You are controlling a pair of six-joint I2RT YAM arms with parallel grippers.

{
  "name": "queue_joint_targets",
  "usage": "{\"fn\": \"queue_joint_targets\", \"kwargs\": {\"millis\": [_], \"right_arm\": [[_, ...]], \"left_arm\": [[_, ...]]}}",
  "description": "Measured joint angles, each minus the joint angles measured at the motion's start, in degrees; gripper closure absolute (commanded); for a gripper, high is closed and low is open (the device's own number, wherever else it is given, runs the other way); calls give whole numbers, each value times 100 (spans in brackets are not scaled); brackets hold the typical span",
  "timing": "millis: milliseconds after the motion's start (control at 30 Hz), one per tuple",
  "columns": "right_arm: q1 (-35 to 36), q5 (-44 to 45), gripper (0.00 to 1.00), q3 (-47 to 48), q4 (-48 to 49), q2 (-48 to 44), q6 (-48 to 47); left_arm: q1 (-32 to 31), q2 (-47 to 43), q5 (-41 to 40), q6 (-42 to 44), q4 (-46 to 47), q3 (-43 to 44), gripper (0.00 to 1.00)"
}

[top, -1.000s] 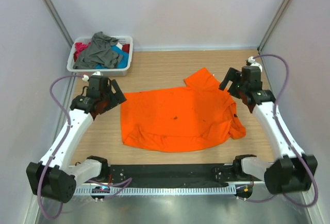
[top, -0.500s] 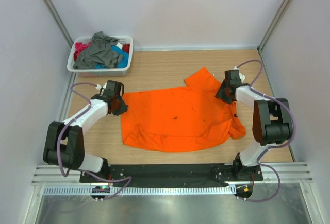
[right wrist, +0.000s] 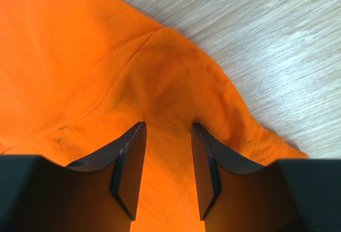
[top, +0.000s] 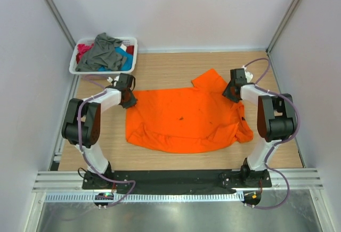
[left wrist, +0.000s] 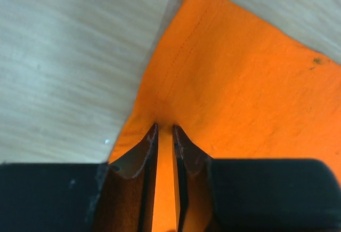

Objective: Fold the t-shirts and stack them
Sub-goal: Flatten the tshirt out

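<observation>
While the orange t-shirt (top: 184, 120) lies spread, left gripper (left wrist: 164, 127) pinches it and right gripper (right wrist: 168, 126) holds its fingers apart over it

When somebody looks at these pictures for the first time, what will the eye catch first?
The orange t-shirt, spread in the middle of the wooden table. The left gripper pinches its far left corner and the right gripper holds its fingers apart over the fabric beside its far right sleeve. A white basket of crumpled clothes sits in the far left corner.

Bare table (top: 176, 69) lies open behind the orange t-shirt (top: 186, 120); the laundry basket (top: 133, 53) blocks the far-left corner.
</observation>
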Motion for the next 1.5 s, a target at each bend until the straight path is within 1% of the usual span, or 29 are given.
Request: {"fn": "queue_joint_targets", "kwargs": {"millis": [133,233,300,367,467,533,567,600,633,667,700,767,833,900,933,1033,1067,1167,1300,1500], "right_arm": [[-11,0,53,-66,39,-52,68],[-11,35,51,-511,48,-417,118],[-11,70,51,-876,-63,-772,184],[-11,85,51,-1139,-254,-1058,258],[-11,66,49,-1473,-452,-1429,382],[-11,17,46,-1679,-616,-1705,439],[-11,2,44,-1755,-728,-1832,448],[-13,-9,42,-1794,-852,-1947,450],[-13,-15,40,-1805,-951,-2046,442],[-13,-17,38,-1794,-1043,-2155,422],[-13,-22,34,-1729,-1150,-2269,374],[-17,-48,31,-1469,-1333,-2363,275],[-22,-103,27,-990,-1384,-2365,138],[-22,-144,26,-509,-1331,-2356,7],[-22,-162,25,-271,-1268,-2354,-66],[-22,-181,17,269,-992,-2264,-249],[-22,-186,13,391,-918,-2190,-306],[-22,-245,10,546,-691,-1917,-435],[-22,-446,7,557,-553,-1447,-546],[-22,-680,5,557,-538,-1045,-623]], "left_arm": [[0,177,-42,240,120,199,79],[0,136,-42,304,122,146,79],[0,-22,-42,245,111,-44,78],[0,-361,-33,107,94,-417,78],[0,-1099,17,-116,-109,-1167,77],[0,-1613,61,-216,-315,-1567,73],[0,-1790,70,-232,-417,-1665,67],[0,-2009,83,-210,-551,-1729,57],[0,-2205,87,-166,-673,-1733,50],[0,-2382,81,-131,-741,-1698,37],[0,-2540,59,-39,-800,-1609,31],[0,-2693,2,107,-931,-1239,22],[11,-2680,-96,358,-903,-704,21],[107,-2653,-63,553,-752,-459,21],[197,-2616,-13,656,-638,-369,21],[514,-2345,181,852,-389,-304,24],[588,-2199,225,879,-358,-306,25],[667,-1766,334,960,-275,-352,29],[614,-1292,490,1038,-188,-391,30],[457,-868,459,1038,-120,-396,33]]}}
